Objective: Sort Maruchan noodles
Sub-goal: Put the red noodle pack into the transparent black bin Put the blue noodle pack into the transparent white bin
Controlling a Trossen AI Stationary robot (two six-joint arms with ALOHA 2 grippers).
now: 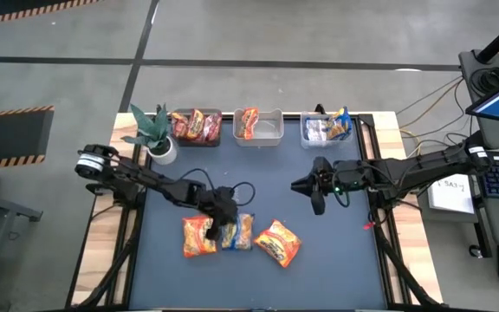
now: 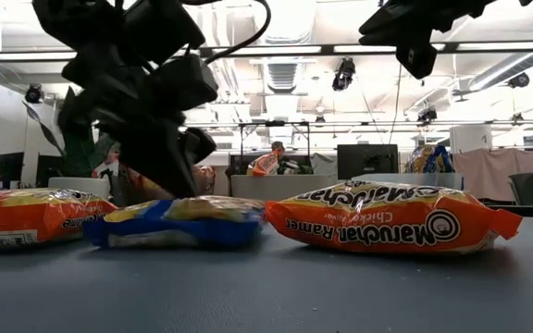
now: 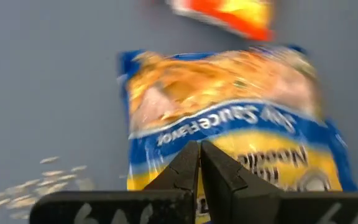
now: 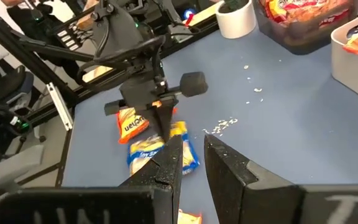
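Two dark, jointed arms with looping black cables and wedge-shaped fingers.

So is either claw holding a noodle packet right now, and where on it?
The left claw is shut over the blue-and-yellow packet, near its edge; a real grip cannot be told. The right claw is nearly closed, holding nothing.

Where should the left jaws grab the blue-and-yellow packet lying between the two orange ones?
Probably from straight above, where the left gripper hangs. The blue-and-yellow packet lies flat, an orange packet close against one side, so pinch its raised crinkly edge nearest the gripper. The other orange packet lies close too.
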